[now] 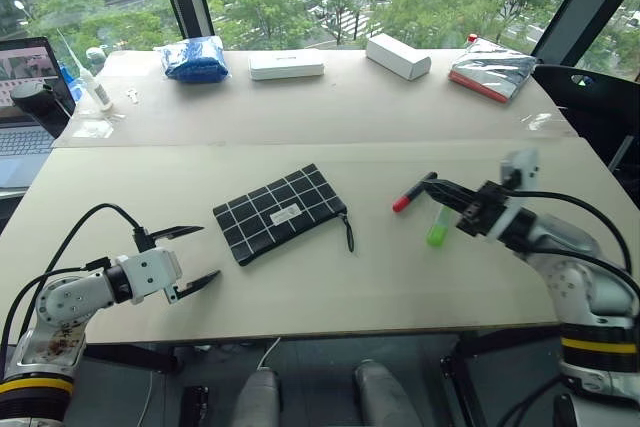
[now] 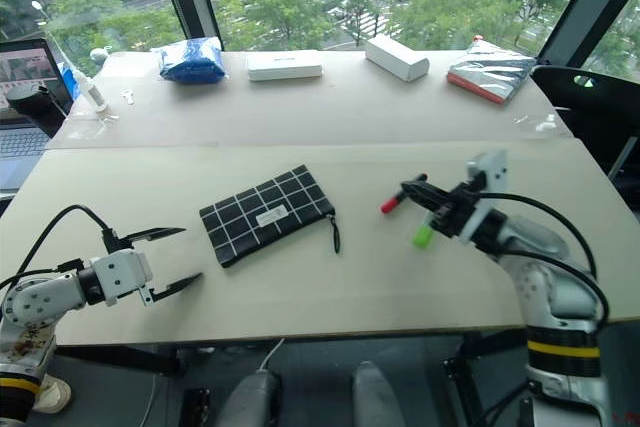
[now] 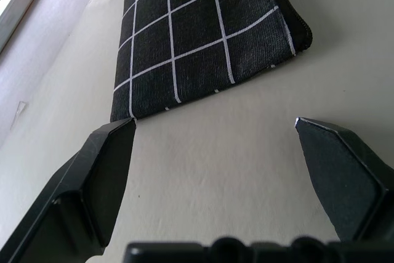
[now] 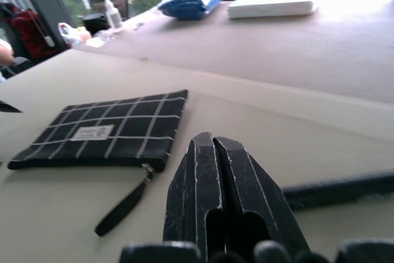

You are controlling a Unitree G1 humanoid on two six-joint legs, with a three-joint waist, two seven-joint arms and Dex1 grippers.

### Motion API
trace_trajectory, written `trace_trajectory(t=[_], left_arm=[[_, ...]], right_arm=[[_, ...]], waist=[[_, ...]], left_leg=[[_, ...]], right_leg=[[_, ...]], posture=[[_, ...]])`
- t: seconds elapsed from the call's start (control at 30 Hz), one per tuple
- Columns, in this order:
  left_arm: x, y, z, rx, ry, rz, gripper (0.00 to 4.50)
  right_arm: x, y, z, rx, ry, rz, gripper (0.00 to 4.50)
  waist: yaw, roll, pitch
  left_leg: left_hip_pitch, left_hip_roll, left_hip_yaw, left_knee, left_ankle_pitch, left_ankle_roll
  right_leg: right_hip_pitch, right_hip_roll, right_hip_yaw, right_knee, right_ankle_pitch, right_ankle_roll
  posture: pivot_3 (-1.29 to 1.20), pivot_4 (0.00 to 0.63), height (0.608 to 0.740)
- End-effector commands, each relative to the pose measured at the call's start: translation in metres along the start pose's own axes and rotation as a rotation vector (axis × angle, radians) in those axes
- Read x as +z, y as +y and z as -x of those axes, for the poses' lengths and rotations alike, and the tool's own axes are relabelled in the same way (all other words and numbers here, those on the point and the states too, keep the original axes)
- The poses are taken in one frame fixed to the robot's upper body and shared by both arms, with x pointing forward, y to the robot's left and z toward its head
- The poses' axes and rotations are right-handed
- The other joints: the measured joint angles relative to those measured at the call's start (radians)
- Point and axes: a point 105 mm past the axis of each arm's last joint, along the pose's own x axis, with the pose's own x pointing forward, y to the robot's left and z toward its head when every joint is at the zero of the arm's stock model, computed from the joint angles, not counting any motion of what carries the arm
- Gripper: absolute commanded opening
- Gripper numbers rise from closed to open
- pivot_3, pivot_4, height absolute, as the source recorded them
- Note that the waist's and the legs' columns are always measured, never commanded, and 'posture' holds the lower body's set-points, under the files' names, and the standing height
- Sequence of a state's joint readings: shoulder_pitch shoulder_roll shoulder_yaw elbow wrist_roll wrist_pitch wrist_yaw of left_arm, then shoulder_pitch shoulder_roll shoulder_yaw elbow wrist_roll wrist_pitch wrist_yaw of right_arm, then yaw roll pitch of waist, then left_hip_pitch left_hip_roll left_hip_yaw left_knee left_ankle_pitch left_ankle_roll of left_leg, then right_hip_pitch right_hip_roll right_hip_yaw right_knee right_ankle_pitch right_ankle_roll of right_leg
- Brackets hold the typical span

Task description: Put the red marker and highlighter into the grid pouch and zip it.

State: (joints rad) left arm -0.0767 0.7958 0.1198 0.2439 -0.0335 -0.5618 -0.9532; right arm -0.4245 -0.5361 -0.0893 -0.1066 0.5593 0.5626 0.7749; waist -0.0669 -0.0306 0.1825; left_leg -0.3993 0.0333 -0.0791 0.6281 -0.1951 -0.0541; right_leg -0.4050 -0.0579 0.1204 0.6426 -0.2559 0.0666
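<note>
**Both hands near the pouch, nothing packed yet**

The right hand (image 1: 432, 185) is seen with its fingers pressed together, holding nothing, poised above the table (image 1: 300, 292). Just beside and under its tip lie the marker (image 1: 413, 193), red cap toward the pouch, and the green highlighter (image 1: 438, 226). The left hand (image 1: 190, 259) is spread wide and empty, pointed at the near corner of the pouch (image 1: 280, 212), which lies flat mid-table, its pull strap (image 1: 348, 232) trailing toward the right hand.

The step in hand is judged to be opening the pouch. It would be done well if the right fingers were opened first, then closed on the pouch's zip pull, while the pouch is steadied by the left hand.

In the right wrist view the pouch's label (image 4: 91, 132) and zipper edge are shown from low down; whether the zip is open cannot be told. In the head views the two pens are shown only in part.
</note>
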Motion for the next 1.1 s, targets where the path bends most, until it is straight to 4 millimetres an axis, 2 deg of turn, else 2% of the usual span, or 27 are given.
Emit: trace_trajectory(t=[0.03,0.17,0.3,0.43,0.57,0.7,0.87,1.1], left_arm=[[-0.002,-0.008,-0.011,-0.074,0.006,-0.086,4.5],[-0.001,-0.002,-0.021,-0.068,-0.005,-0.163,4.5],[0.002,0.003,-0.028,-0.045,-0.022,-0.197,4.5],[0.006,0.002,-0.031,-0.04,-0.042,-0.207,4.5],[0.008,0.0,-0.031,-0.038,-0.052,-0.202,4.5],[0.009,-0.002,-0.032,-0.042,-0.058,-0.199,4.5],[0.022,0.008,-0.04,0.007,-0.105,-0.155,4.5],[0.032,0.005,-0.05,-0.019,-0.142,-0.156,4.5]], right_arm=[[-0.002,0.021,-0.049,0.055,0.068,0.126,0.05],[-0.001,0.032,-0.092,0.057,0.117,0.168,0.05],[-0.009,0.033,-0.107,0.056,0.176,0.201,0.05],[-0.031,0.019,-0.107,0.013,0.282,0.306,0.05],[-0.036,0.006,-0.106,-0.032,0.314,0.325,0.05],[-0.047,0.013,-0.11,-0.004,0.331,0.314,0.05],[-0.068,0.022,-0.107,0.033,0.373,0.319,0.05],[-0.073,0.024,-0.102,0.045,0.388,0.334,0.05]], waist=[[0.0,0.0,0.0],[0.014,0.001,0.0],[0.026,0.001,0.0],[0.026,0.001,0.0],[0.023,0.001,0.0],[0.02,0.001,0.0],[0.022,0.001,0.0],[0.021,0.001,0.0]], left_leg=[[0.0,0.0,0.0,0.0,0.0,0.0],[-0.001,-0.001,0.0,0.0,0.0,0.0],[-0.001,0.0,-0.001,0.001,0.0,0.0],[0.0,0.0,-0.001,0.001,0.0,0.0],[0.0,0.0,-0.001,0.001,0.0,0.0],[0.0,0.0,-0.001,0.0,0.0,0.0],[0.0,0.0,-0.001,0.0,0.0,0.0],[0.0,0.0,-0.001,0.001,0.0,0.0]], right_leg=[[0.0,0.0,0.0,0.0,0.0,0.0],[-0.001,0.0,-0.001,0.001,0.004,-0.007],[-0.001,0.0,-0.002,0.003,0.004,-0.007],[-0.001,0.0,-0.002,0.004,0.005,-0.008],[-0.001,0.0,-0.002,0.004,0.004,-0.008],[-0.001,0.0,-0.002,0.004,0.005,-0.008],[-0.001,0.0,-0.002,0.004,0.004,-0.007],[-0.001,0.0,-0.002,0.004,0.004,-0.007]], posture=[[0.0,0.15,0.74],[0.0,0.15,0.74],[0.0,0.15,0.74],[0.0,0.15,0.74],[0.0,0.15,0.74],[0.0,0.15,0.74],[0.0,0.15,0.74],[0.0,0.15,0.74]])
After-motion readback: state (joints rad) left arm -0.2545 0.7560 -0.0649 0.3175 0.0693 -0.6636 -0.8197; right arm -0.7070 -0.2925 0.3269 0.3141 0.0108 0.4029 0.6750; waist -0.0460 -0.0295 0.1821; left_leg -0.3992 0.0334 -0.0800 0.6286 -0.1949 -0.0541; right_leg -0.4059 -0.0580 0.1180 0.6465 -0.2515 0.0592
